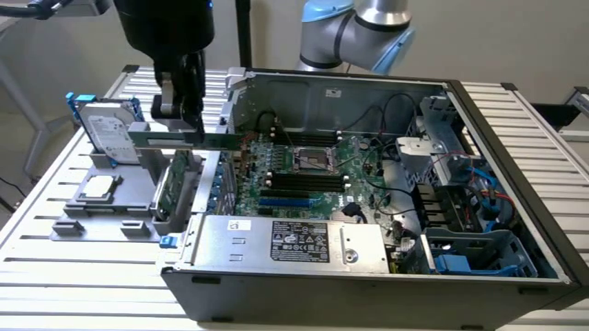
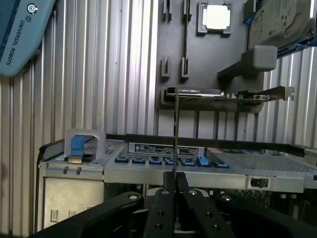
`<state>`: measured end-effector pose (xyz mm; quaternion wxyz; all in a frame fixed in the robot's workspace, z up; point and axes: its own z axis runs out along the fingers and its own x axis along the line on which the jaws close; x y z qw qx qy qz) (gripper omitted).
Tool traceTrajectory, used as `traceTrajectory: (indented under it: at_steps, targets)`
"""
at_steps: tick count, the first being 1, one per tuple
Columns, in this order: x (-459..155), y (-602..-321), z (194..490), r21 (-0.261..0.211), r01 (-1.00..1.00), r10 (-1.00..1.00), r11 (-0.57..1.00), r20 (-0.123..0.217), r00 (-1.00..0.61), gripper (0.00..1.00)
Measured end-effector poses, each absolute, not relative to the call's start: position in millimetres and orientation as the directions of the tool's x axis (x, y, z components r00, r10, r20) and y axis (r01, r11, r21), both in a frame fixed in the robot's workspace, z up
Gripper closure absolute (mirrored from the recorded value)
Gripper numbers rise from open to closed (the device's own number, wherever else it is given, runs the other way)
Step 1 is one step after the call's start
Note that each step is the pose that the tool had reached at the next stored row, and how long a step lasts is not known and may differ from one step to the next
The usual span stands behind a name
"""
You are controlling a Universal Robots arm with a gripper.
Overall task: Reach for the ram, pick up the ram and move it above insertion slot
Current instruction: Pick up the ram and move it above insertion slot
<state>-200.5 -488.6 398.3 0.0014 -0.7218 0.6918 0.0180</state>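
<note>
One open computer case (image 1: pixel 515 207), motherboard (image 1: pixel 313 176) and power supply (image 1: pixel 294 241) inside, sits below and beside the gripper (image 1: pixel 189 124), which pinches the ram (image 1: pixel 189 140) narrowly, long axis level, hanging beneath the fingers above the grey holder tray (image 1: pixel 101 221) with its hard drive (image 1: pixel 110 134).

"UNIVERSAL ROBOTS" on the blue arm cover (image 2: pixel 20 34) (beside a round logo), other labels unreadable

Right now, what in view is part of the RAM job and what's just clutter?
Job:
- ram, held edge-on in the shut end effector
- motherboard in the open case

Clutter:
- hard drive
- expansion card
- CPU
- grey holder
</note>
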Motion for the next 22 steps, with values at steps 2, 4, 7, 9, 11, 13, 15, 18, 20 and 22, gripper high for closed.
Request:
traceTrajectory:
  at_steps: [2,4,7,9,11,13,15,18,20,22]
  targets:
    - [-191,-489,399,0.023,-0.999,-0.999,-0.043,-0.031,0.042,0.87]
    - [-182,-489,399,0.023,-0.999,-0.999,-0.043,-0.033,0.042,0.87]
    - [-169,-488,399,0.023,-0.999,-0.999,-0.043,-0.034,0.042,0.87]
    - [-159,-488,399,0.023,-0.999,-0.999,-0.043,-0.034,0.042,0.87]
    - [-150,-488,399,0.023,-0.999,-0.999,-0.043,-0.035,0.042,0.87]
    - [-141,-487,399,0.023,-0.999,-0.999,-0.043,-0.035,0.042,0.87]
    - [-132,-485,399,0.023,-0.999,-0.999,-0.043,-0.035,0.042,0.87]
    - [-118,-481,398,0.023,-0.999,-0.999,-0.043,-0.035,0.042,0.87]
    - [-110,-478,398,0.023,-0.999,-0.999,-0.043,-0.035,0.042,0.87]
    - [-103,-473,397,0.023,-0.999,-0.999,-0.043,-0.034,0.042,0.87]
